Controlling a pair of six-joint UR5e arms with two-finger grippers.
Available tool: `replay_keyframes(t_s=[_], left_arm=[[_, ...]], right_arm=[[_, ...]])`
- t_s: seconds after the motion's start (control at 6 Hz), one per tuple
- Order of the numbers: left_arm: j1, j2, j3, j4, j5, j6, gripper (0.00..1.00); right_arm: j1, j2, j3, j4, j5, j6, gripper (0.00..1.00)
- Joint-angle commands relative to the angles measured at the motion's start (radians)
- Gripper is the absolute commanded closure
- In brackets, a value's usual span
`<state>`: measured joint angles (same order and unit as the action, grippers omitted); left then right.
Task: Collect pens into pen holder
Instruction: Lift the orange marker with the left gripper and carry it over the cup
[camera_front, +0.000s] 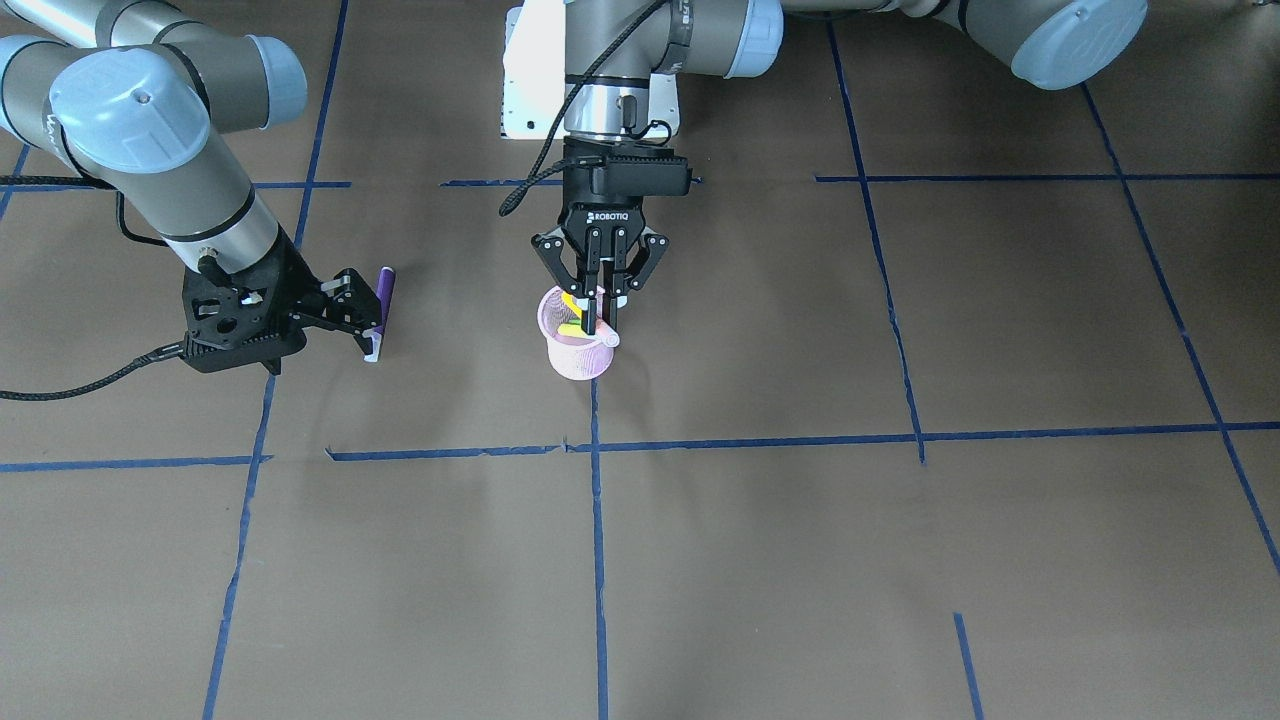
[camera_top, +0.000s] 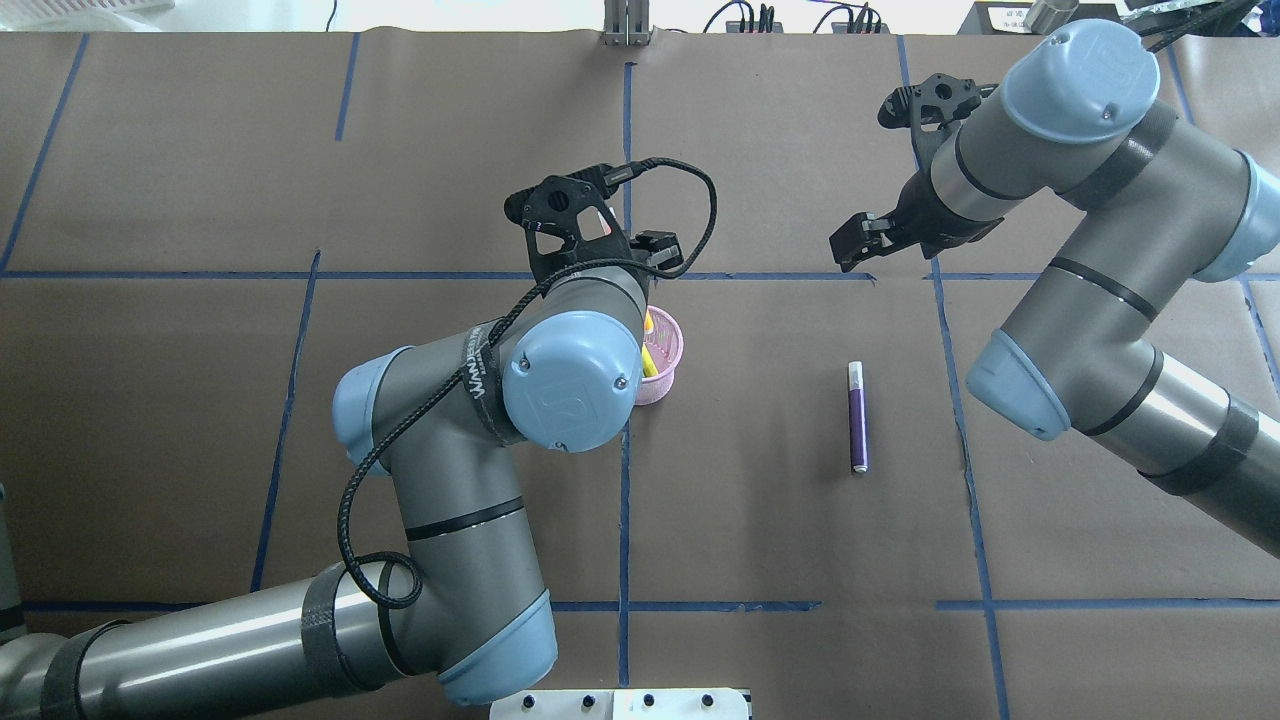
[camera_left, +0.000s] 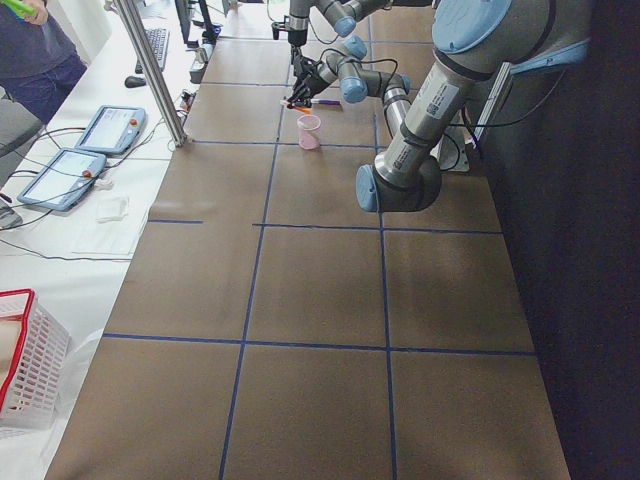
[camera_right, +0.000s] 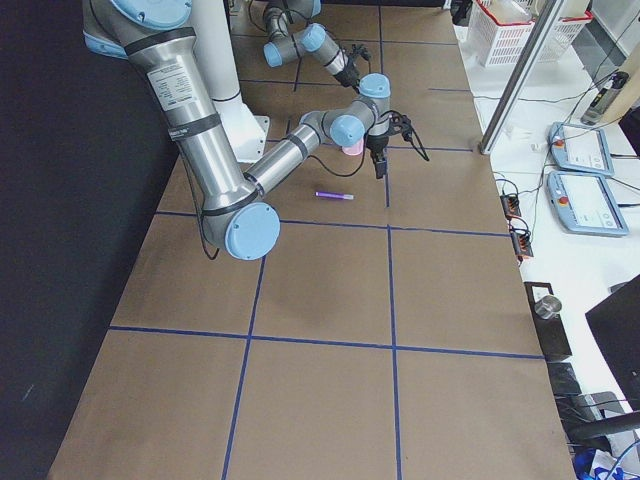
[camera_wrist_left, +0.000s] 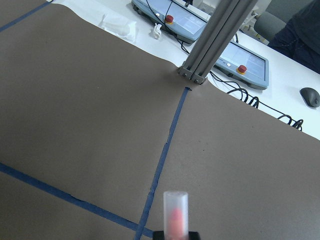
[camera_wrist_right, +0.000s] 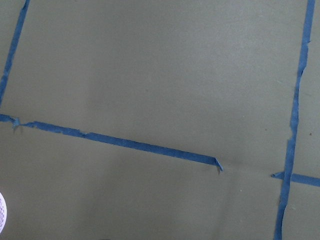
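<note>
Your left gripper hangs over the pink mesh pen holder, its fingers closed on an orange pen. The pen's pale cap end sits at the holder's rim, and you cannot tell whether the two touch. A yellow pen already leans inside the holder. Your right gripper is above the table with its fingers spread and nothing between them. The purple pen lies flat on the table, well apart from the holder and not held.
</note>
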<state>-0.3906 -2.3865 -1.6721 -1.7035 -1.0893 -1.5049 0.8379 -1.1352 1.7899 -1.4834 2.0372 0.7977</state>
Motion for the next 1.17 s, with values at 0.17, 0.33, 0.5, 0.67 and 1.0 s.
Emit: replay_keyframes(t_s=[0.17, 0.33, 0.5, 0.67, 1.0], left_arm=[[0.077, 0.001, 0.021, -0.001, 0.021, 0.205, 1.00], [0.079, -0.002, 0.044, -0.001, 0.022, 0.210, 0.99], [0.079, -0.017, 0.043, -0.002, 0.020, 0.233, 0.99], [0.075, -0.037, 0.040, -0.001, 0.020, 0.255, 0.99], [0.049, -0.052, 0.040, -0.005, 0.019, 0.290, 0.99]], right_arm=[[0.001, 0.000, 0.000, 0.000, 0.000, 0.000, 0.00], [0.001, -0.002, 0.000, 0.000, 0.000, 0.000, 0.00], [0.001, -0.002, 0.000, 0.000, 0.000, 0.000, 0.00], [0.001, -0.002, 0.000, 0.000, 0.000, 0.000, 0.00], [0.001, -0.002, 0.000, 0.000, 0.000, 0.000, 0.00]])
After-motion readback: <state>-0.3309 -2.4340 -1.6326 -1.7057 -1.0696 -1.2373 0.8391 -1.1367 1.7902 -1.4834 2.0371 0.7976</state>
